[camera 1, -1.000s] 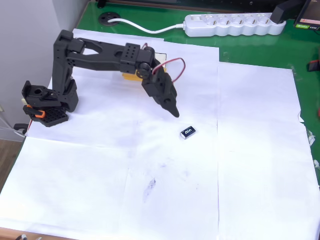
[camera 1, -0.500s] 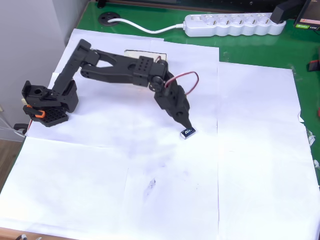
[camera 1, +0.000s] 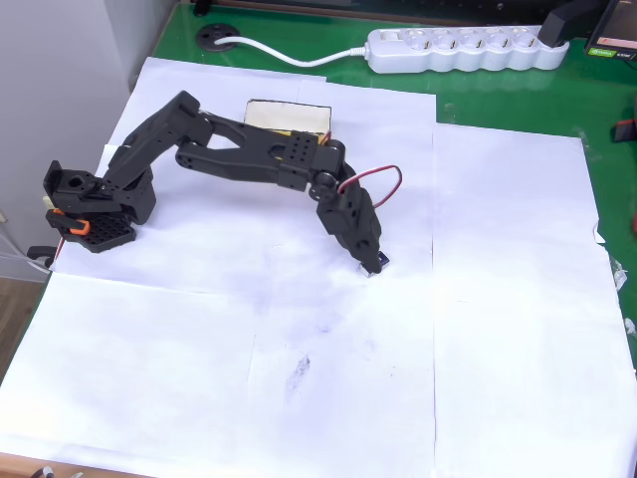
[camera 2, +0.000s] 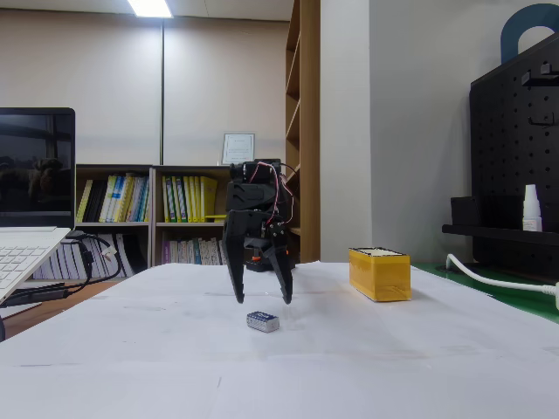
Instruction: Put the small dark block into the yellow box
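Hand [camera 2: 262, 301] and arm [camera 1: 249, 154]: matt black plastic, faintly grained. Surface [camera 1: 518, 299]: white paper sheets, matt, lightly smudged, over glossy green top. Small dark block [camera 2: 262, 321]: smooth black face, pale edge. Yellow box [camera 2: 379, 273]: smooth orange-yellow sides, slight sheen. Power strip [camera 1: 458, 50]: glossy white plastic.

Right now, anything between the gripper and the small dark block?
Nothing: in the fixed view the open gripper hangs above the small dark block, only air between.

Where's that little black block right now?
The small dark block lies on the white paper near the table's middle, just below the open gripper in the fixed view, with the yellow box farther right.
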